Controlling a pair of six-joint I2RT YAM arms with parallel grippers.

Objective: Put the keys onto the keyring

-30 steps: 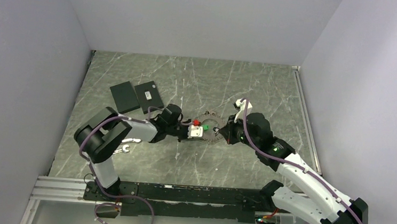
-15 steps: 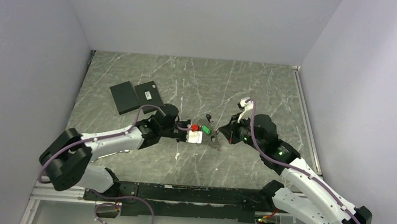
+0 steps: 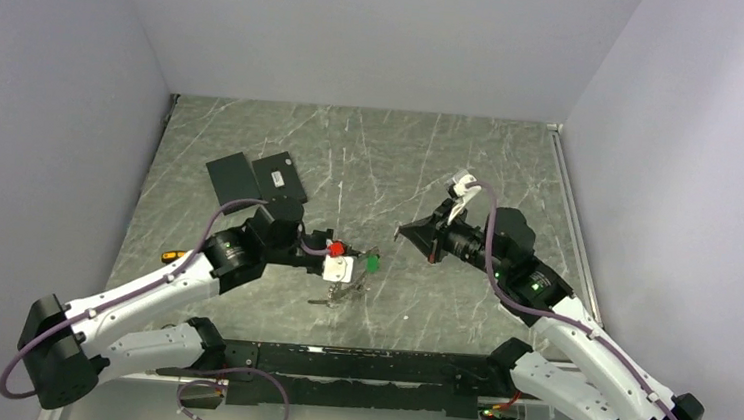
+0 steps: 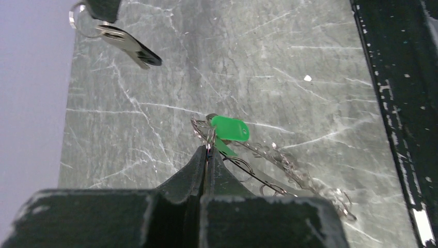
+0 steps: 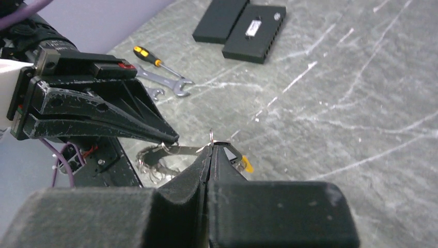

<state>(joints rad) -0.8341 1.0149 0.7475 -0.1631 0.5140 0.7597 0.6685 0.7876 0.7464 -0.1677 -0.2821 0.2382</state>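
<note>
- Left gripper (image 4: 207, 151): jaws pressed flat together, pinching the keyring (image 4: 210, 138) right at the fingertips.
- Green tag (image 4: 230, 128) sits just past those tips. The grey chain (image 4: 283, 161) trails down under and beside the fingers.
- Right gripper (image 5: 210, 150): also closed tight, clamped at a small wire loop (image 5: 212, 135) with one key (image 4: 127, 44) hanging off it. The key has a silver shank and a black head, with a yellow spot visible in the right wrist view.
- The key is in the air ahead of the left fingertips, apart from the keyring and not touching it. The two grippers point tip to tip.
- Black plates (image 5: 240, 25), screwdriver (image 5: 150, 58) and wrenches (image 5: 168, 81) lie on the table beyond the right gripper's tips.
</note>
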